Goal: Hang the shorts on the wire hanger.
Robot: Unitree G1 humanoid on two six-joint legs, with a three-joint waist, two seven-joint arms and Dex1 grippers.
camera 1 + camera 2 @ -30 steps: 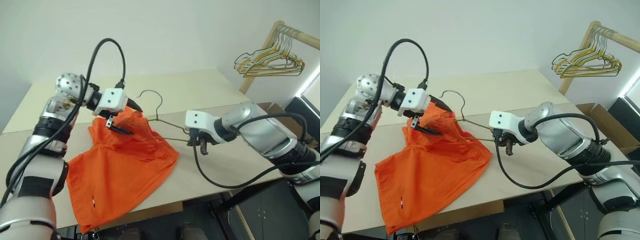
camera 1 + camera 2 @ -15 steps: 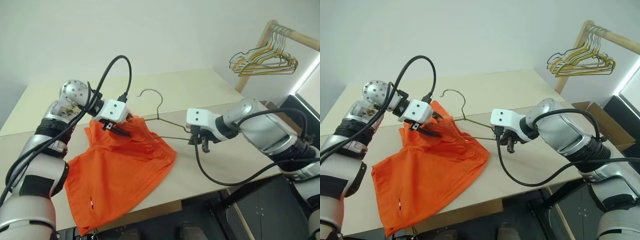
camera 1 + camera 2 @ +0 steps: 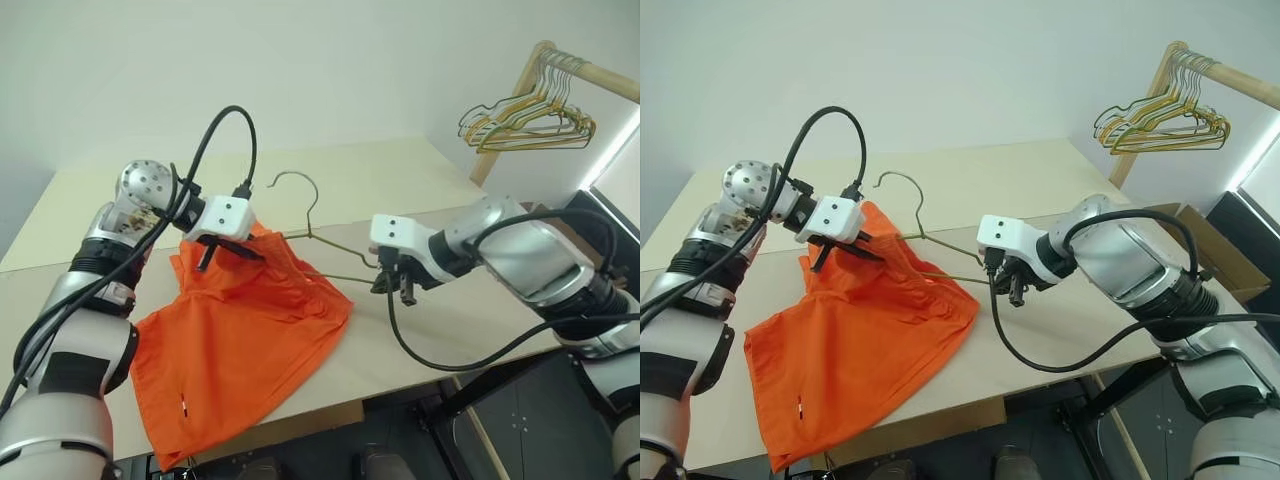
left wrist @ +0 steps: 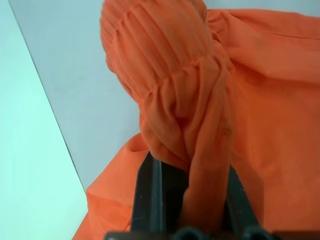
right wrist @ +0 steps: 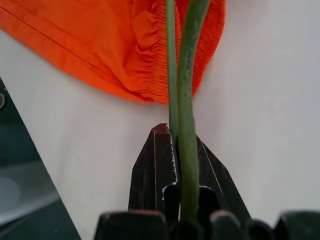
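A: Look at your left gripper [image 3: 232,250] first. Its two black fingers [image 4: 150,195] are clenched on a gathered fold of the shorts [image 3: 240,340], up at the elastic waistband end. In the left wrist view the bunched orange fabric rises straight out from between them.

B: And your right gripper [image 3: 392,285]?

A: Clamped tight on the wire hanger [image 3: 325,240]. The right wrist view shows the thin olive-grey wire [image 5: 182,100] running up between the pinched fingers [image 5: 155,170], two strands side by side, with the ruffled waistband just beyond them.

B: Where do your shorts sit, then?

A: Mostly on the table [image 3: 420,190]. The waistband corner is lifted in your left grip, and the rest fans down flat toward the near edge, one leg hem hanging a little over it (a small white tag [image 3: 182,404] shows near that lower hem). The hanger's far end disappears into the raised orange fabric; its hook [image 3: 296,185] curves up above the tabletop, between your two arms.

B: Is the hanger through a leg or only the waist opening?

A: You cannot tell from these views; the cloth covers that end of the wire.

B: Anything else around you?

A: A wooden rack [image 3: 560,70] stands off to your right, close beside the table's far corner, with a bunch of gold and green wire hangers [image 3: 525,120] on its rail.
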